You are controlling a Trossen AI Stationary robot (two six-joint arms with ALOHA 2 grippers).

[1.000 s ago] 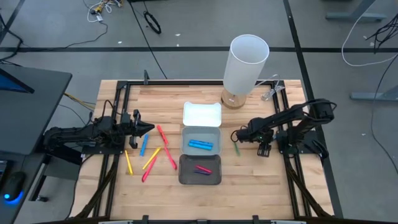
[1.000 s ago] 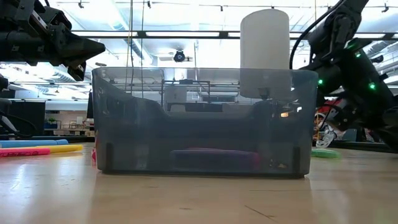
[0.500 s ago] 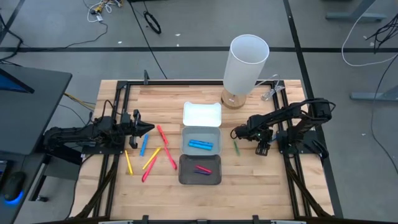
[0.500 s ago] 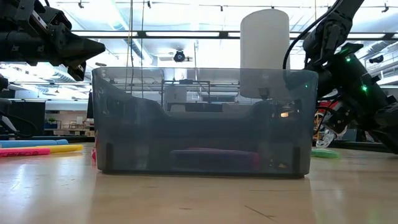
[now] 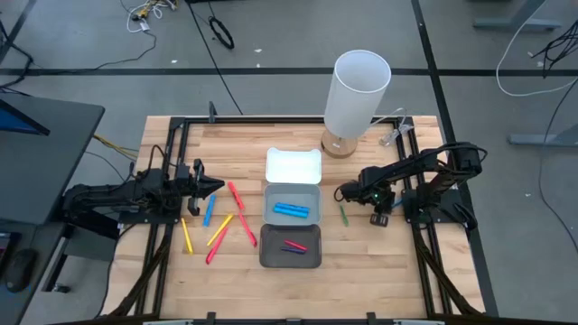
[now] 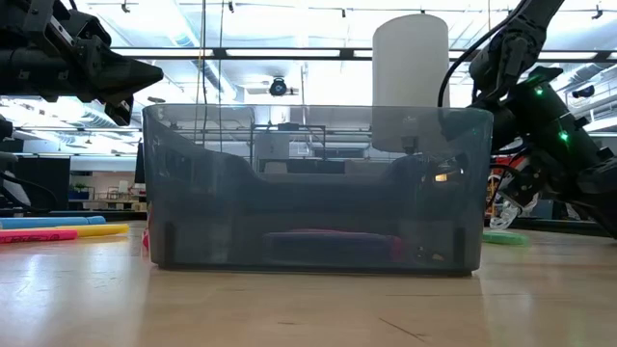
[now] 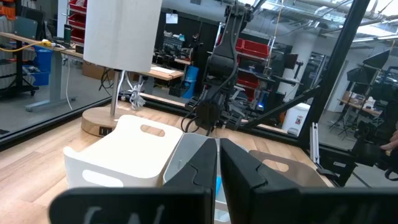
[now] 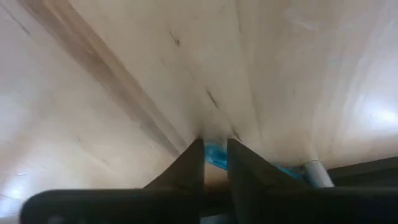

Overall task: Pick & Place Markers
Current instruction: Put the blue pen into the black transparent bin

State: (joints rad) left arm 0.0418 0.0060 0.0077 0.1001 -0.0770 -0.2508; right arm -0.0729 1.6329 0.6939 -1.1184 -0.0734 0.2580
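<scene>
Right end effector [image 5: 344, 192] low over the slatted wooden worktop [image 5: 379, 262], right of the grey rectangular tray [image 5: 291, 200]; fingers narrow, on a small blue item. Left end effector [image 5: 217, 187], fingers pressed together, hovers by loose markers [image 5: 221, 227] at left.

i can read no text, label, brand or number anywhere; any signs in the room behind are too small.
</scene>
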